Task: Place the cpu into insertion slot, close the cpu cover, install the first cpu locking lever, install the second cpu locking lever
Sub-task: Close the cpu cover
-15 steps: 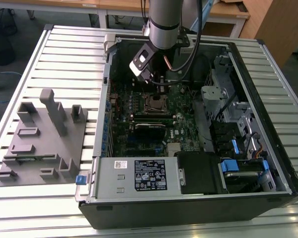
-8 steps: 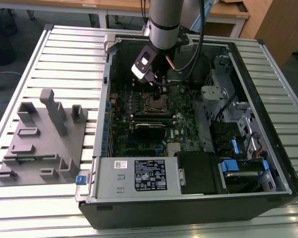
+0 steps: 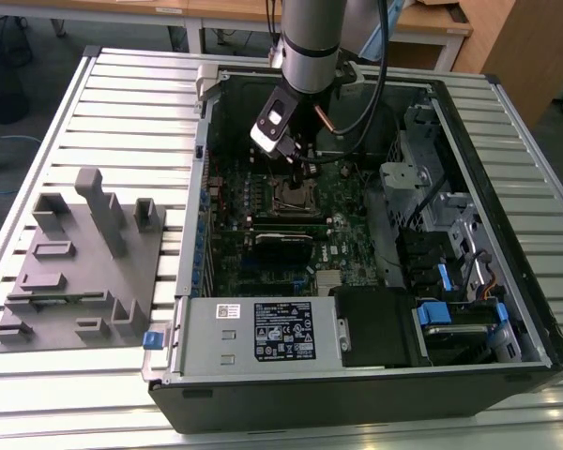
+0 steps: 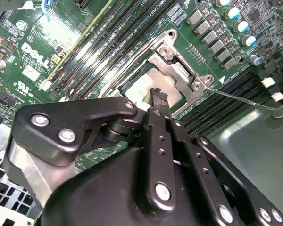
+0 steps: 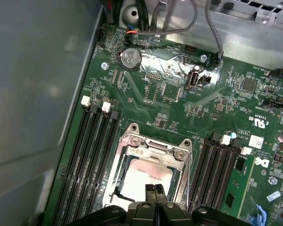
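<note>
One gripper (image 3: pixel 300 169) is seen in the upper middle of the exterior view, low inside the open case (image 3: pixel 357 398), just above the insertion slot (image 3: pixel 296 194). The case walls are well apart and a black cable (image 3: pixel 382 75) is near.

In the second wrist view the fingertips (image 4: pixel 159 98) are seen pressed together with nothing held, over the cpu (image 4: pixel 140 88). The cpu is seated in the slot, and the cpu cover (image 4: pixel 178 69) appears to be down. A thin lever (image 4: pixel 240 98) is seen sticking out, apart from the fingers. The lever step is judged to be in hand, and a fine catch on that rod is called for.

In the first wrist view the cpu (image 5: pixel 141 181) is flanked closely by memory slots (image 5: pixel 92 155).

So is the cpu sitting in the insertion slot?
Yes, in the first wrist view the cpu lies flat inside the insertion slot on the green board.
</note>
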Available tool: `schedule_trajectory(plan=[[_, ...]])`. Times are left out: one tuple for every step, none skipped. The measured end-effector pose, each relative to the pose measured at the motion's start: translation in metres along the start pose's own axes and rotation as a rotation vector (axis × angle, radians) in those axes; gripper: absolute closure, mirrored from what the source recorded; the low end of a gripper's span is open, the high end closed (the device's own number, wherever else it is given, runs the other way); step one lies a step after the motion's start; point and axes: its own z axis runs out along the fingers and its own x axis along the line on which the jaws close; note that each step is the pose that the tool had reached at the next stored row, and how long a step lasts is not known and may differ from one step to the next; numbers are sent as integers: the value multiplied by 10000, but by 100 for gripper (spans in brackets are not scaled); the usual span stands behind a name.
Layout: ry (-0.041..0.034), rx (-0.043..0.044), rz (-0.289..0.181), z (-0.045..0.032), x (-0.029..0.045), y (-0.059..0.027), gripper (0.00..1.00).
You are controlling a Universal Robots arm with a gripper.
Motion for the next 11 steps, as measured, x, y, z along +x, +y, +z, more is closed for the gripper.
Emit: schedule_trajectory(plan=[[0, 0, -2, 0, 0, 0, 90], [0, 0, -3, 0, 0, 0, 90], [0, 0, -8, 0, 0, 0, 90], [1, 0, -40, 0, 0, 0, 90], [3, 1, -114, 0, 0, 0, 90], [4, 2, -217, 0, 0, 0, 90], [7, 3, -329, 0, 0, 0, 90], [10, 4, -424, 0, 0, 0, 90], [11, 4, -468, 1, 0, 0, 90], [11, 5, -471, 0, 0, 0, 90], [11, 5, -472, 0, 0, 0, 90]])
